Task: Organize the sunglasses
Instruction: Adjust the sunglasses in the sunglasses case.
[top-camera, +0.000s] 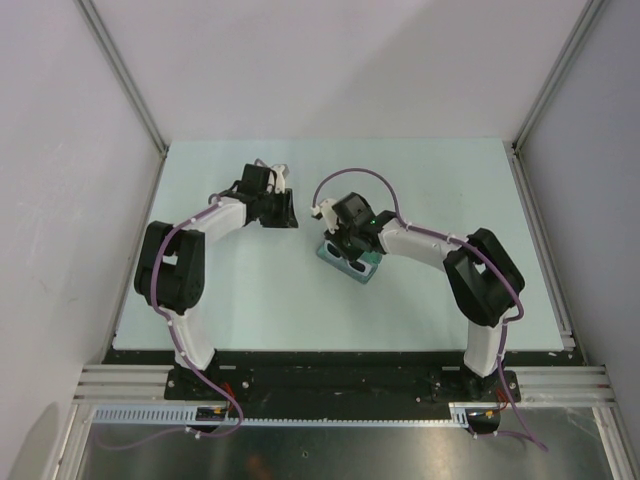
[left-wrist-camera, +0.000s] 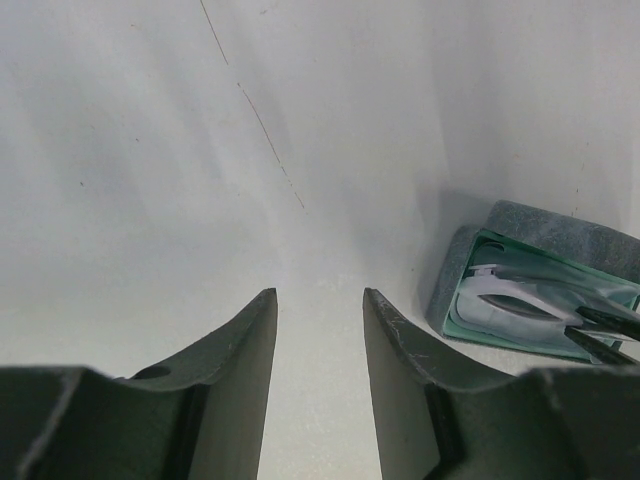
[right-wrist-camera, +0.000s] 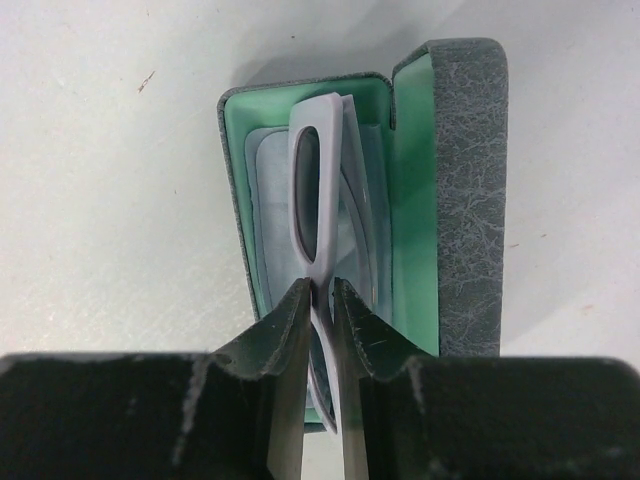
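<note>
— Start at the near end. What do you make out?

— Two arms (top-camera: 185, 290), bolted at the bottom edge of the overhead frame, both reaching up over the pale table (top-camera: 270, 300). The right gripper (right-wrist-camera: 320, 292) sits low in the middle of its own wrist view, fingers pressed in on the sunglasses (right-wrist-camera: 318, 190). It pinches them at the bridge.

— And the glasses themselves?

— A chunky white plastic frame, standing on edge. One long lens opening runs up the centre of the frame, and a thin white arm is folded along its right side. The lens looks dark.

— Where are they?

— Inside the open case (right-wrist-camera: 468, 200), grey felt outside with mint-green lining. It's at the centre of the right wrist view and just right of centre from overhead. Under them lies a pale blue cloth (right-wrist-camera: 266, 210). Whether the frame touches it, I can't tell.

— The other arm?

— The left gripper (left-wrist-camera: 320, 305) is at the bottom of its own view. Its fingers are spread with only bare table between them. The case shows at the lower right of that view, well apart.

— Your count?

— One pair of sunglasses, one case, one cloth, two grippers.
</note>
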